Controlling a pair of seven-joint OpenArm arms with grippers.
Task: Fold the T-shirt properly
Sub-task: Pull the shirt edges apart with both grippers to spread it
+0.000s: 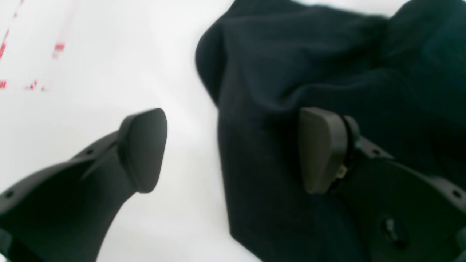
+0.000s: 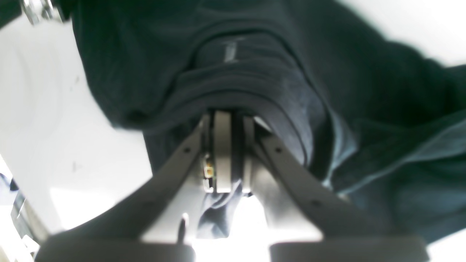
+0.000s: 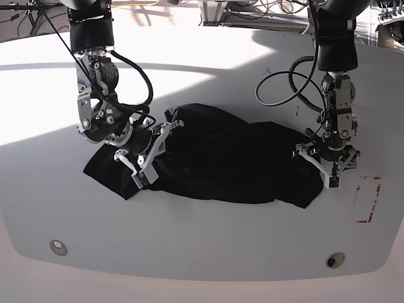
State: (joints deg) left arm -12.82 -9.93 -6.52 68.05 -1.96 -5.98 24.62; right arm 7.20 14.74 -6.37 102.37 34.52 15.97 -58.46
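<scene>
On the desk (image 3: 208, 252): T-shirt (image 3: 233, 158) lies crumpled at centre, not yet spread flat.
Right hand (image 2: 229, 120): closed, pinching a bunched fold of cloth, probably to pull it straight.
Left hand (image 1: 233, 149): spread wide, holding nothing; one finger over the shirt's edge, one over bare desk, likely positioned to grasp that edge.

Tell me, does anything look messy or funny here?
Yes. The black T-shirt isn't flat: it lies bunched and wrinkled on the white table. The right gripper is shut on a fold of it, while the left gripper is open at its other edge.
</scene>
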